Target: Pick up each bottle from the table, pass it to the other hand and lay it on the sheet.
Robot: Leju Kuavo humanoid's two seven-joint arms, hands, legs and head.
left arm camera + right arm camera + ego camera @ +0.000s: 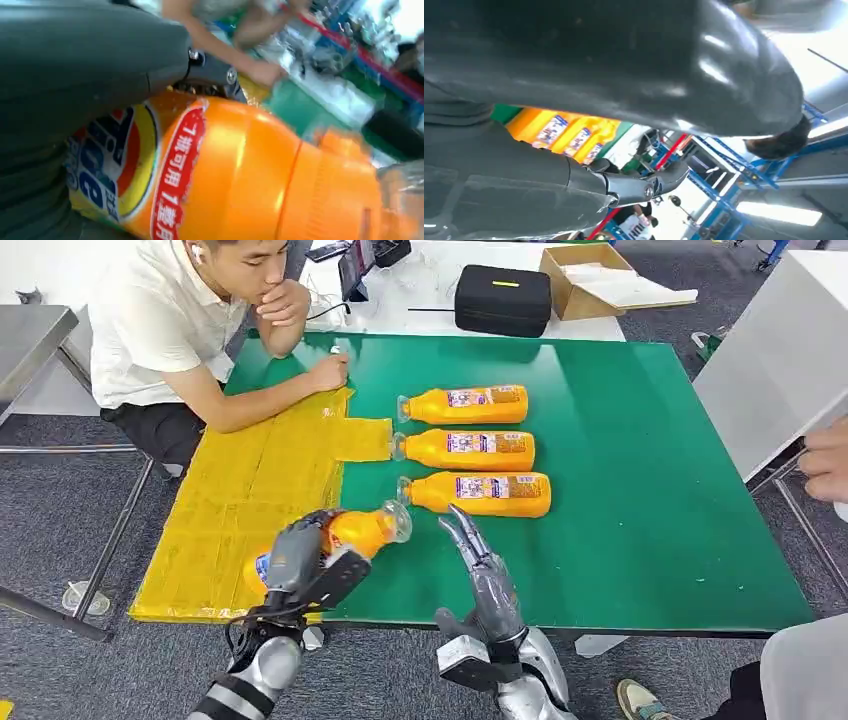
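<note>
Left hand (305,565) round bottle (365,532) at sheet (240,500) edge

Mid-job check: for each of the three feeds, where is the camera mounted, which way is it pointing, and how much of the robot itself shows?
Head view: high on the body, facing forward and down at the green table; both arms show, the left robot hand holding a bottle, the right robot hand empty.
Left wrist view: behind the left robot hand, close on the held bottle.
Right wrist view: behind the right robot hand, looking across the table at the lying bottles.
Shared: head and left wrist views both show the held bottle.
</note>
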